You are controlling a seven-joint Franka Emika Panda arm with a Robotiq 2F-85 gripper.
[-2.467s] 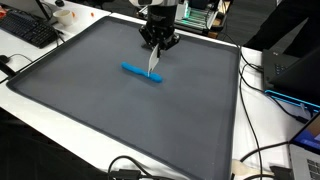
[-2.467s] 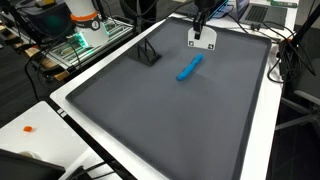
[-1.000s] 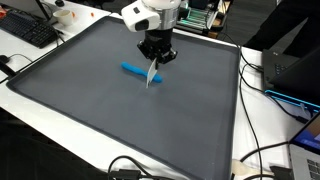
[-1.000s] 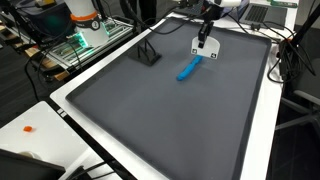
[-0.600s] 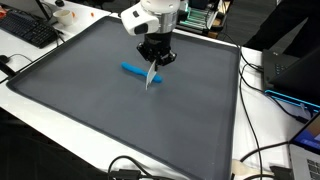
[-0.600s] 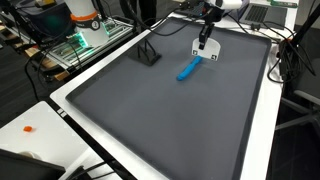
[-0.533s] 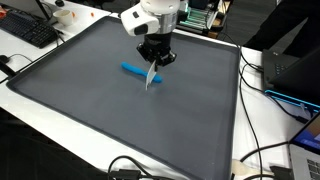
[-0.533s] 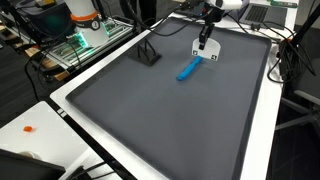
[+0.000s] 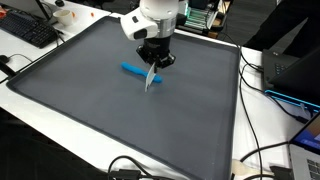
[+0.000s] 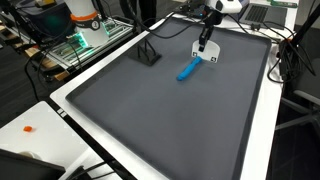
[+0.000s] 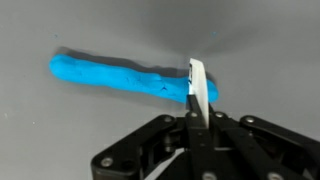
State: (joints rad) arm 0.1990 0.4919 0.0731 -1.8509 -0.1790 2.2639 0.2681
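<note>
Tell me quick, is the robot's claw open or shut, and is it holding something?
Gripper: shut, holding a thin white flat piece above the mat.

The mat (image 9: 90, 110) over the tabletop (image 9: 45, 125) looks like dark grey rubber or cloth, matt and finely grained. The tabletop's rim around the mat is smooth white. On the mat, the blue strip (image 11: 110, 73) is dull and slightly lumpy, like putty or soft plastic. The white slip (image 11: 197, 85) above the mat is thin, smooth and faintly glossy. The pincer (image 11: 194, 122) is matt black plastic.
</note>
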